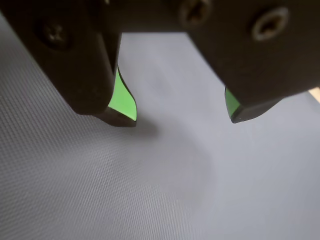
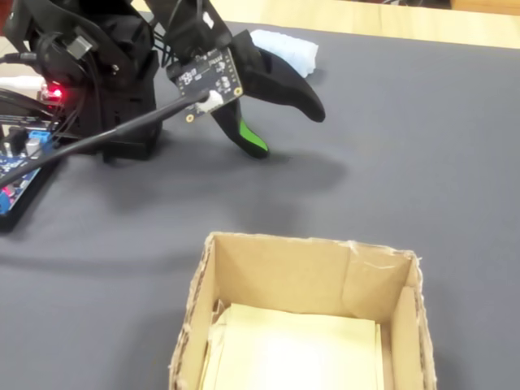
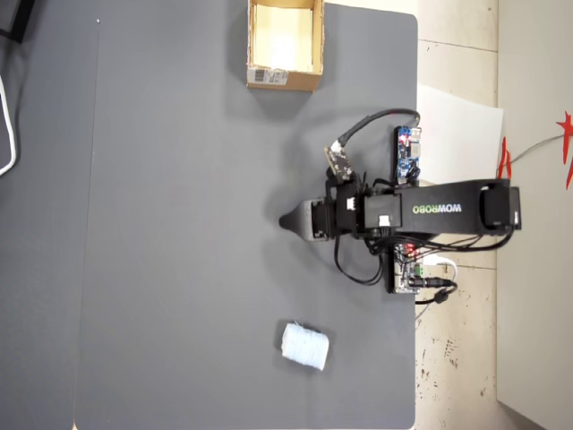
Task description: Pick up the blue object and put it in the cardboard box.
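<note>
the grey mat (image 3: 179, 224) spans the table. the cardboard box (image 3: 285, 76) sits at its far top edge in the overhead view, empty. the gripper (image 1: 182, 120) hangs over bare mat – jaws apart, nothing between. the blue object (image 3: 305, 346) lies near the bottom edge – well apart from both.

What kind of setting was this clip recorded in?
Probably a hobby or lab bench: a dark gray mat over a table, bare circuit boards wired beside the arm, tiled floor alongside.
</note>
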Controlling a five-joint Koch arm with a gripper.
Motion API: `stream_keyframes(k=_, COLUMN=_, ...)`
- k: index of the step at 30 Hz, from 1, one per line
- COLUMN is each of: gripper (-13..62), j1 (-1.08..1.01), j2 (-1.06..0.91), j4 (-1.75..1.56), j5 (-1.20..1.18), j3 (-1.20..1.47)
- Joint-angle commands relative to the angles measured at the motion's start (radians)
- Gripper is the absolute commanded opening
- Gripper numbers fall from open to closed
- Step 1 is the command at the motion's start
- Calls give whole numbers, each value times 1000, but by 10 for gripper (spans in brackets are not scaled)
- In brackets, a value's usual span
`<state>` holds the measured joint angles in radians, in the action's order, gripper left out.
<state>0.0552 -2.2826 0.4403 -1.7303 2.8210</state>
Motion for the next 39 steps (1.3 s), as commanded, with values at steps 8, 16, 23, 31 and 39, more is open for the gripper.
stream_keyframes(k=8, gripper=338, j1=150, j2=-43, j4=152, j5=-94, j3=-196)
stream_keyframes(k=16, gripper=337, j1=278, j2=63, j4=256, j5=-187, j3=-374)
stream_keyframes(k=23, gripper=337, j1=362, j2=143, j4=301, j5=-290, j3=-486)
stream_keyframes(k=31, gripper=337, j1=575, j2=259, j4=383, j5=-391, j3=-614)
stream_keyframes(k=39, gripper=337, j1=733, j2=339, j4=411, j5=-373, j3=-713)
